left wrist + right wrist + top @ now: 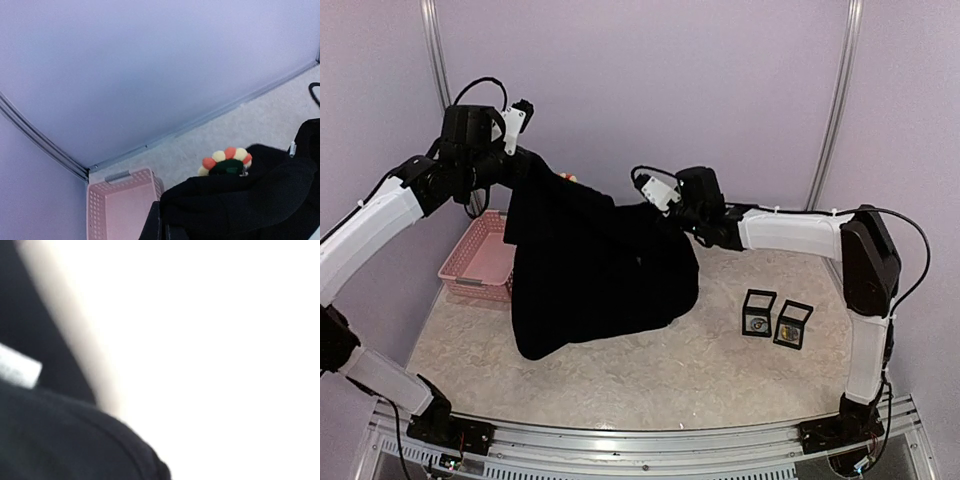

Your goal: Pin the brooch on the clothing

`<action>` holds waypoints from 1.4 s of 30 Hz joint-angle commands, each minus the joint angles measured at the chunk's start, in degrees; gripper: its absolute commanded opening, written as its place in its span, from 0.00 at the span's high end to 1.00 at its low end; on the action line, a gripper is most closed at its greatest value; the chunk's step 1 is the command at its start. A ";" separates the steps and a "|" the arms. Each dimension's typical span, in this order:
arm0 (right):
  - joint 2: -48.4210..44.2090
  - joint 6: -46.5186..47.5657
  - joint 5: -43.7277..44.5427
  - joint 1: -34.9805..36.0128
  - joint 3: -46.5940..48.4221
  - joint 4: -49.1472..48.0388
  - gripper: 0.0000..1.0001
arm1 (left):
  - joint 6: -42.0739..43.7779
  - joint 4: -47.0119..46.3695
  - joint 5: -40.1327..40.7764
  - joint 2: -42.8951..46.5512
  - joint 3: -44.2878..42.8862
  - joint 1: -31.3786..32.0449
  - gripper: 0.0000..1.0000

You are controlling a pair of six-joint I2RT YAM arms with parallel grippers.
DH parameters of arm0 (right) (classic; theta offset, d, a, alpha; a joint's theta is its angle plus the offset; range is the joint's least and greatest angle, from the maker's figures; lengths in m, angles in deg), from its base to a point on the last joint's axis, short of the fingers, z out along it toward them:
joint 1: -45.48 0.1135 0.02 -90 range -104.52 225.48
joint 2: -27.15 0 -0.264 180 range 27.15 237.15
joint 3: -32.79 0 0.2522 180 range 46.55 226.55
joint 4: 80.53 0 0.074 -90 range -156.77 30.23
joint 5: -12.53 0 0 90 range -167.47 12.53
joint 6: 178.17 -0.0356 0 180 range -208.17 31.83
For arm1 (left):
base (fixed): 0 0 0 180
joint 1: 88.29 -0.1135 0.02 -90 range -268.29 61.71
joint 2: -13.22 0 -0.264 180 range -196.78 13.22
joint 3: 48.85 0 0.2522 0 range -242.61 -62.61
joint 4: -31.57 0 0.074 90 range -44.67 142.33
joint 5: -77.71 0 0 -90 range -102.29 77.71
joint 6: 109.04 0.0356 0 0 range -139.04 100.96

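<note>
The clothing point(595, 265), a black T-shirt, hangs in the air with its lower part bunched on the table. My left gripper point(512, 170) is shut on its upper left corner. In the left wrist view, black cloth point(240, 200) drapes over the dark fingers point(154, 227), and an orange-yellow flower point(227, 159) peeks above a fold. My right gripper point(667, 213) is shut on the shirt's upper right edge. Its wrist view shows only blurred cloth point(60, 440) and a white label point(17, 371). The brooch point(757, 323) looks like the small round badge in a black box, far from both grippers.
A pink perforated basket point(480, 262) stands at the back left, partly behind the shirt, and shows left of the cloth in the left wrist view point(117, 207). Two small black display boxes point(792, 324) sit side by side on the right of the speckled table point(650, 370).
</note>
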 commanded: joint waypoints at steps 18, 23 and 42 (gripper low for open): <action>-16.09 -4.01 -0.22 -7.41 21.34 11.55 1.00 | 10.79 -7.85 2.47 -16.85 -29.39 -3.66 1.00; -24.92 -3.76 -8.15 1.04 2.21 24.29 1.00 | -6.52 -2.03 2.50 -4.59 -3.31 1.50 1.00; -24.31 -31.11 -50.26 20.52 -30.09 37.87 1.00 | -56.20 7.02 -5.19 20.46 44.95 23.41 1.00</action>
